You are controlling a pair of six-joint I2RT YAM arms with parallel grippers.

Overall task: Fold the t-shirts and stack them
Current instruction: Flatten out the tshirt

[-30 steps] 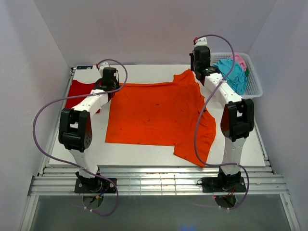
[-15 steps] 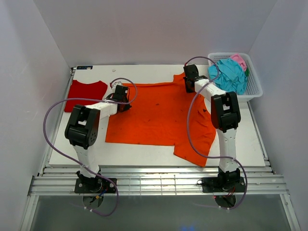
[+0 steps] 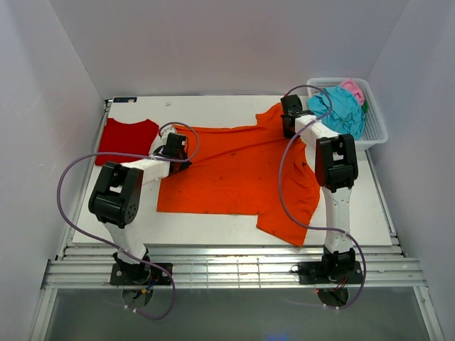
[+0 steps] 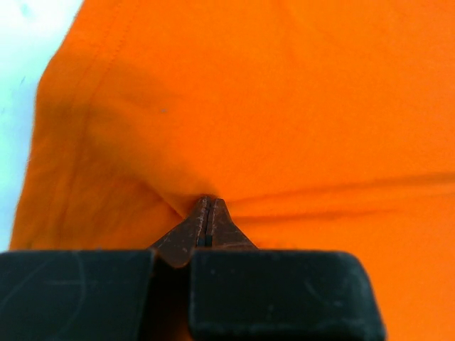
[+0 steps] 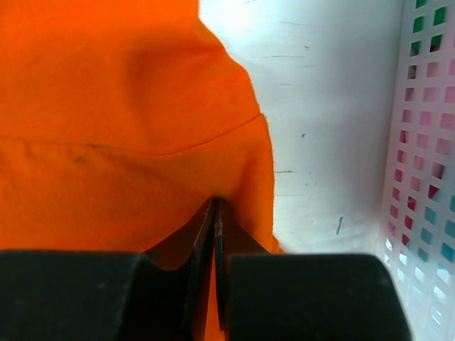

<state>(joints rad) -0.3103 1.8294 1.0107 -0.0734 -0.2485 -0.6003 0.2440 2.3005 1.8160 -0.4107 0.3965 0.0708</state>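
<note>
The bright orange t-shirt [image 3: 238,170] lies spread on the white table, one sleeve hanging toward the near right. My left gripper [image 3: 178,149] is shut on the shirt's far left part; the left wrist view shows the cloth [image 4: 284,106] pinched at the closed fingertips [image 4: 207,206]. My right gripper [image 3: 288,122] is shut on the far shoulder, beside the sleeve seam; the right wrist view shows orange cloth [image 5: 128,142] puckered into the closed tips [image 5: 215,207]. A deep red t-shirt [image 3: 126,138] lies folded at the far left. Teal [image 3: 341,110] and pink [image 3: 353,88] shirts sit in the basket.
The white lattice basket [image 3: 377,131] stands at the far right, right beside the right gripper; its wall shows in the right wrist view [image 5: 426,177]. White enclosure walls surround the table. Purple cables loop from both arms.
Both grippers came down from above onto the orange shirt some way in from its far edge and closed on it. The far left corner has shifted slightly toward the near side, and the right sleeve has bunched near the basket.
</note>
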